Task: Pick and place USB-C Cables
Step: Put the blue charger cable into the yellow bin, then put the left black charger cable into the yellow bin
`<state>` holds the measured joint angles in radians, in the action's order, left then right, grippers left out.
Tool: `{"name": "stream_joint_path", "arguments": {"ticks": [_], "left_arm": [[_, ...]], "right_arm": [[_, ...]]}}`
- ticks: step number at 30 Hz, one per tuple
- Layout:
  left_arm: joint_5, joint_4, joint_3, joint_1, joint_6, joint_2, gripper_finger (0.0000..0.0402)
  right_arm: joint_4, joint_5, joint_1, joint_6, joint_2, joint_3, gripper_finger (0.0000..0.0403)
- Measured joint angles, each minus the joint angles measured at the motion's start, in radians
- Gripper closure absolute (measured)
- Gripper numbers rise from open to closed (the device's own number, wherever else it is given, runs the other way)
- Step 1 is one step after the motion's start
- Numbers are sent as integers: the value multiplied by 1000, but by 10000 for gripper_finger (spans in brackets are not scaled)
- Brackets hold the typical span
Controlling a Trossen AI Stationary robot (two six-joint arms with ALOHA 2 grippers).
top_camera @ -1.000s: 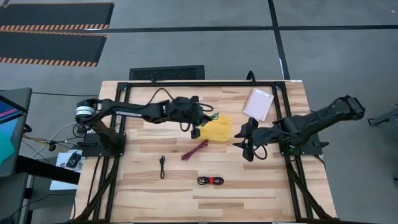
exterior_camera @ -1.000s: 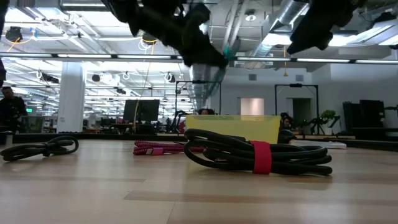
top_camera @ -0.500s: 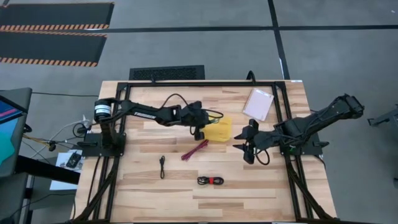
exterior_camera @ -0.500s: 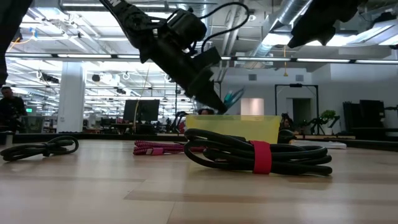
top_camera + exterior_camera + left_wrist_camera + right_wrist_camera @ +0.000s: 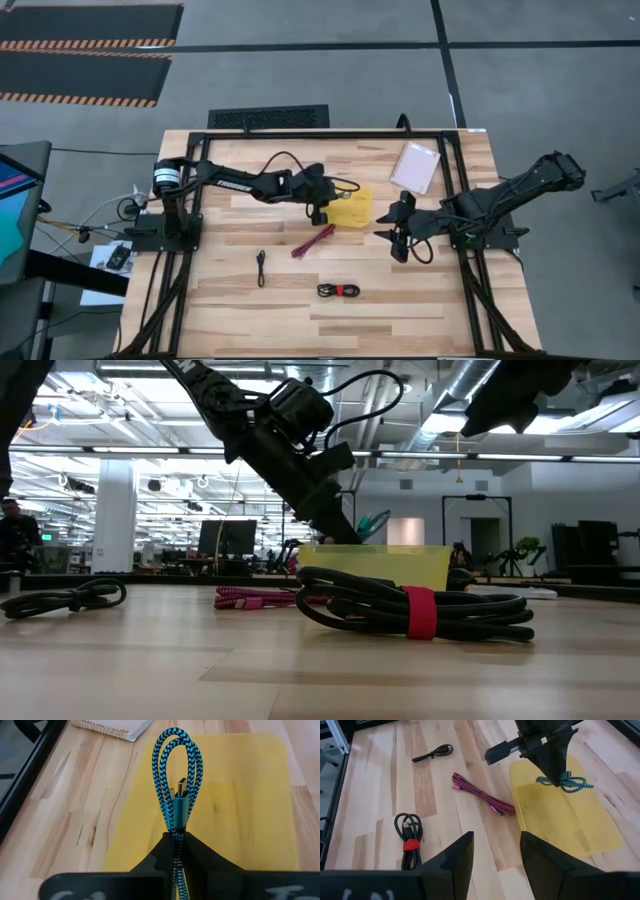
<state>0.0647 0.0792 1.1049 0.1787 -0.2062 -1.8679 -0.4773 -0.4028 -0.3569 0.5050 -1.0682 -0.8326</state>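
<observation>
Left wrist view: left claw (image 5: 176, 842) pinches teal cable (image 5: 177, 780) (lower strands hidden) over yellow tray (image 5: 240, 795).

Even, bright overhead light; soft weak shadows on wooden table (image 5: 400, 290). Ceiling strip lights (image 5: 110, 420) glare in low view. Near tabletop blurred there; left wrist fingers (image 5: 200, 865) out of focus.

My arms are dark, jointed and slim; my left arm (image 5: 235, 183) wears a silver-white collar at nine o'clock, black cable looping above the wrist. My right gripper (image 5: 495, 862) shows two broad matte black fingers (image 5: 451, 865).
</observation>
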Motion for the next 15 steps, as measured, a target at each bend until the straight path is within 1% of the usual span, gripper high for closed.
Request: {"name": "stream_joint_path", "arguments": {"ticks": [8, 15], "left_arm": [[-8, -10, 0, 0, -8, 0, 341], [-4, -13, 0, 0, -11, 0, 287]], "right_arm": [[0, 0, 0, 3, 0, 0, 220], [0, 0, 0, 3, 0, 0, 218]]}}
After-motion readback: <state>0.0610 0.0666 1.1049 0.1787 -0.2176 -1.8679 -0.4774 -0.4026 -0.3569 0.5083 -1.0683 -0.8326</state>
